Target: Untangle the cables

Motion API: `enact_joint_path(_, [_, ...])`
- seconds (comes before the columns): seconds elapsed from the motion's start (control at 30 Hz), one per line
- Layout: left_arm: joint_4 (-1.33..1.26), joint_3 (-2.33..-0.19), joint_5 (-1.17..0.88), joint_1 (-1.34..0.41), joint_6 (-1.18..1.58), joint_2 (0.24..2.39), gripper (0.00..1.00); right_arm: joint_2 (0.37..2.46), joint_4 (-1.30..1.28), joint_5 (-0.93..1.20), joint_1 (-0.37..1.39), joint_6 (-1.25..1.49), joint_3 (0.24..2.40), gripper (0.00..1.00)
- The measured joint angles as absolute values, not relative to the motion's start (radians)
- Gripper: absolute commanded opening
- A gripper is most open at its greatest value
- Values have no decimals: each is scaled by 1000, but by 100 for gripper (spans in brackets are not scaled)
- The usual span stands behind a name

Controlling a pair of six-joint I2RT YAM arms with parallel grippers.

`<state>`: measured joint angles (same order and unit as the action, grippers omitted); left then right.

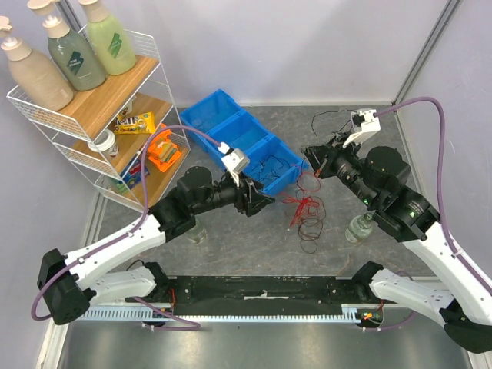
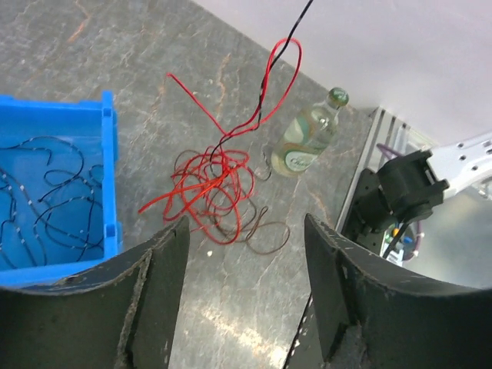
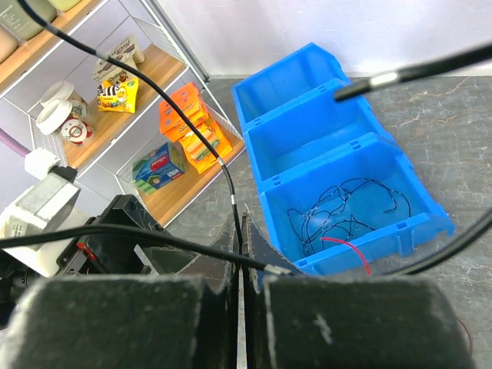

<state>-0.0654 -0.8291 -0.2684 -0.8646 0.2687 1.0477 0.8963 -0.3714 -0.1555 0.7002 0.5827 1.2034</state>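
Note:
The cables point(image 1: 307, 209) are a tangle of thin red and dark wires on the grey table, between the two grippers and in front of the blue bin. In the left wrist view the tangle point(image 2: 219, 184) lies ahead of my left gripper point(image 2: 246, 223), which is open and empty above the table. A red and a black strand rise from the tangle toward the top of that view. My right gripper point(image 3: 242, 250) is shut on a black wire point(image 3: 231, 192), held above the table beside the bin. In the top view the left gripper point(image 1: 260, 201) and the right gripper point(image 1: 310, 157) face each other.
A blue three-compartment bin point(image 1: 231, 123) sits at the back; its nearest compartment holds loose black wires point(image 3: 346, 211). A wire shelf point(image 1: 100, 115) with bottles and snacks stands at the left. A glass bottle point(image 1: 358, 227) stands by the right arm, another point(image 1: 196, 231) by the left.

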Motion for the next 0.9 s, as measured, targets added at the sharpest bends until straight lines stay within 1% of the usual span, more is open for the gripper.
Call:
enact_joint_path(0.07, [-112, -830, -276, -867, 289, 1064, 72, 897, -372, -152, 700, 583, 1203, 0])
enact_joint_path(0.23, [-226, -829, -289, -891, 346, 1102, 73, 891, -371, -150, 700, 587, 1203, 0])
enact_joint_path(0.33, [-249, -827, -280, -912, 355, 1138, 74, 891, -368, -141, 700, 588, 1203, 0])
enact_joint_path(0.5, [-265, -799, -236, -925, 369, 1204, 80, 892, -366, -125, 700, 590, 1208, 0])
enact_joint_path(0.63, [-272, -779, -211, -935, 369, 1263, 81, 892, -358, -114, 700, 591, 1215, 0])
enact_joint_path(0.8, [-357, -764, -211, -949, 370, 1385, 79, 892, -351, -96, 700, 601, 1215, 0])
enact_joint_path(0.9, [-411, -742, -211, -957, 370, 1441, 72, 895, -346, -83, 700, 607, 1222, 0])
